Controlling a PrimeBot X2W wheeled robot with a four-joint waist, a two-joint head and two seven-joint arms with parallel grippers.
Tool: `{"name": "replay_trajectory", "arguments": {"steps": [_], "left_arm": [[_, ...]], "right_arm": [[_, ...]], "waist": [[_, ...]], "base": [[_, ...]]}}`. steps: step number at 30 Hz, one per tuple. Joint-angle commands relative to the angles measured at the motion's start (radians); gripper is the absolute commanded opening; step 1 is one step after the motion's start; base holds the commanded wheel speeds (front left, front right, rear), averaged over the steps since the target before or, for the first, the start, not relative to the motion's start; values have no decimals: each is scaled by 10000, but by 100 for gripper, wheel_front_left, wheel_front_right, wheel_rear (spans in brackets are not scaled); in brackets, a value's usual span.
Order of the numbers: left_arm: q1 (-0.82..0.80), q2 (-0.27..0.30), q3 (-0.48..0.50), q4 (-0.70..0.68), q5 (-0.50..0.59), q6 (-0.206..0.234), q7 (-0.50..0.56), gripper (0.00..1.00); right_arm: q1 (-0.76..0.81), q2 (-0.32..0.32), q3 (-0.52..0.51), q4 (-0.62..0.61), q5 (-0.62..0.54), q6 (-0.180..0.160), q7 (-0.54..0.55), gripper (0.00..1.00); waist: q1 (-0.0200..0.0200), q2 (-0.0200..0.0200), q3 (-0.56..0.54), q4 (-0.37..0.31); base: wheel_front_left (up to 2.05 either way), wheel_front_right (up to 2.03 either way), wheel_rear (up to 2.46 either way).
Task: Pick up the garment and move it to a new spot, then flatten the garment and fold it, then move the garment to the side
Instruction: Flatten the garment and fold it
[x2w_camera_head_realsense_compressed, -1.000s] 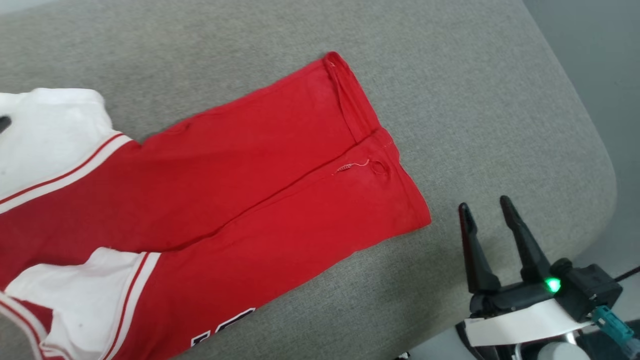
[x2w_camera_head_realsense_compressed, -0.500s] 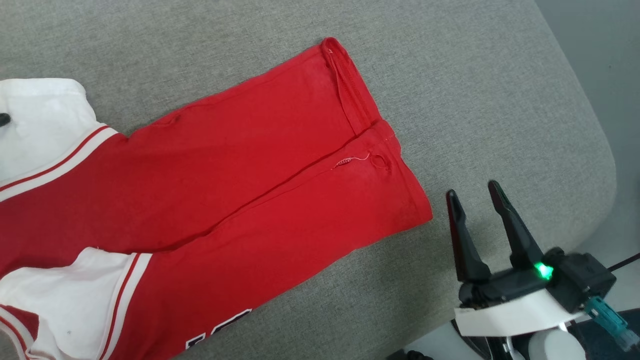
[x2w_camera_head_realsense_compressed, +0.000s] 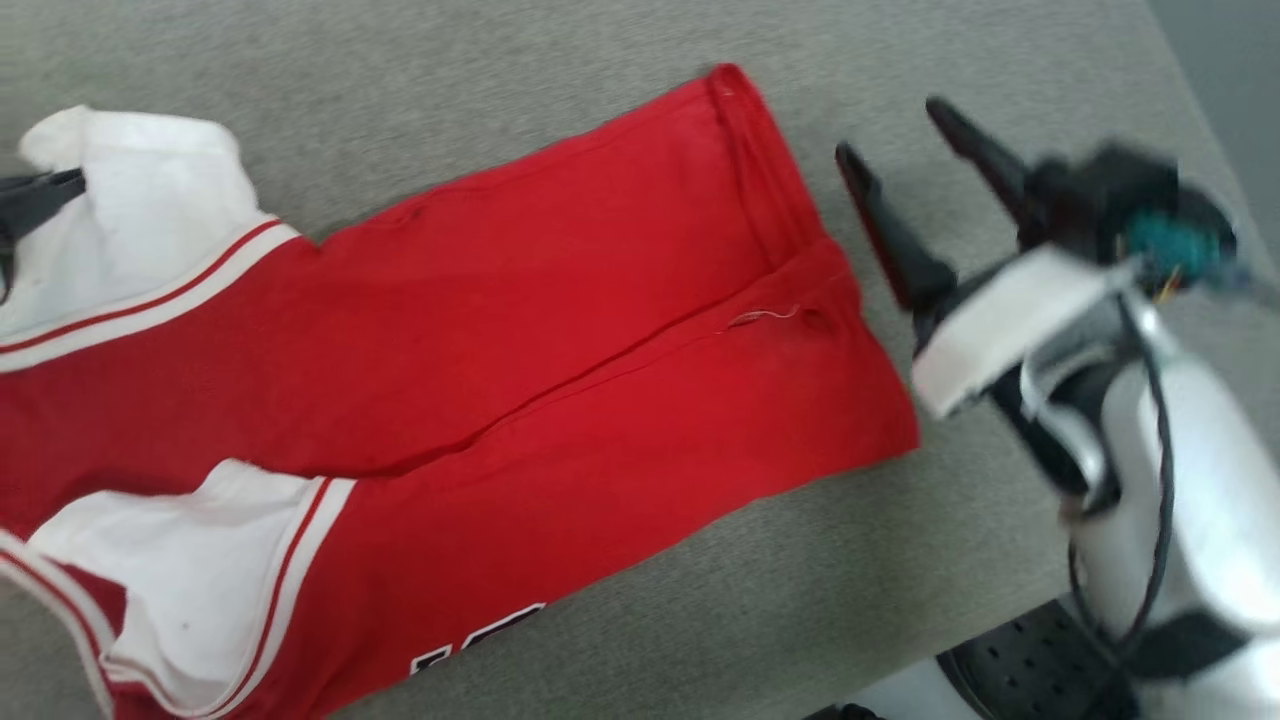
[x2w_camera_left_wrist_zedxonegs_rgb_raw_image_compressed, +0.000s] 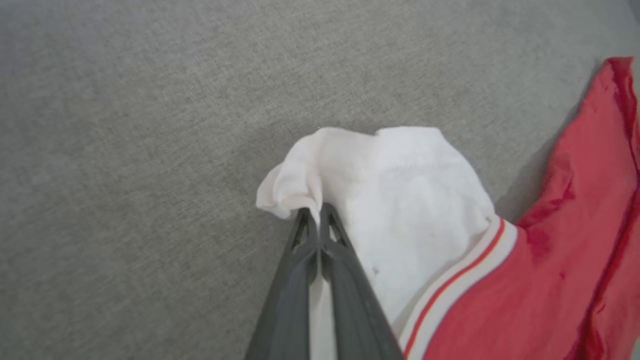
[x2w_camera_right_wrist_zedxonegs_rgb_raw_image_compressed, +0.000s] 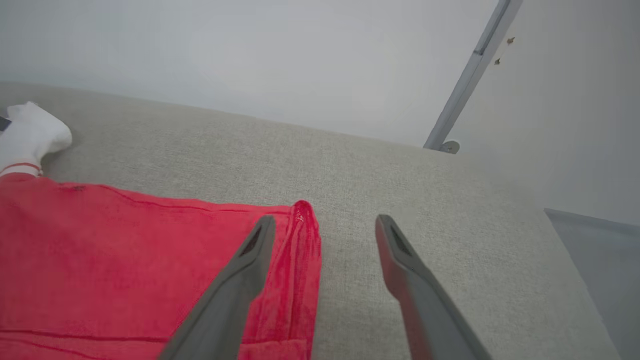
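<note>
Left wrist view: your left gripper (x2w_camera_left_wrist_zedxonegs_rgb_raw_image_compressed: 315, 212) pinches shut on the white sleeve tip of the garment (x2w_camera_left_wrist_zedxonegs_rgb_raw_image_compressed: 415, 200).
Garment: sprawled on the grey cushion (x2w_camera_head_realsense_compressed: 450, 60).
Hem side: your right gripper (x2w_camera_head_realsense_compressed: 890, 127) hangs spread, empty.
Risk: the thin pinch could slip when you lift.

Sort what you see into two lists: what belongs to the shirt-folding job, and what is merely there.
Belongs:
shirt
left gripper, shut on the white sleeve
right gripper, open by the red hem
grey surface under the shirt

Merely there:
pole
wall
</note>
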Motion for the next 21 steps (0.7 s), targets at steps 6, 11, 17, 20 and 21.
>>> {"name": "replay_trajectory", "arguments": {"steps": [6, 11, 17, 20, 21], "left_arm": [[-373, -265, -133, -289, 193, 7, -277, 0], [-498, -372, -241, -445, 104, 7, -543, 0], [-566, -460, -415, -557, -25, 16, -772, 0], [-608, -528, -488, -655, -104, 15, -909, 0], [-623, -552, -508, -684, -125, 15, -938, 0]], "right_arm": [[-2125, -50, -53, 1937, 939, -3, 2218, 100], [-3173, 123, 27, 3498, 1273, -3, 3778, 100], [-3794, 263, 242, 4401, 1436, -3, 4625, 100], [-3940, 274, 267, 4650, 1517, -3, 4710, 100], [-3979, 260, 291, 4714, 1513, -3, 4704, 100]], "waist": [[0, 0, 393, 697], [0, 0, 564, 997], [0, 0, 750, 1203], [0, 0, 796, 1278], [0, 0, 801, 1305]], "base": [[0, 0, 0], [0, 0, 0], [0, 0, 0], [0, 0, 0], [0, 0, 0]]}}
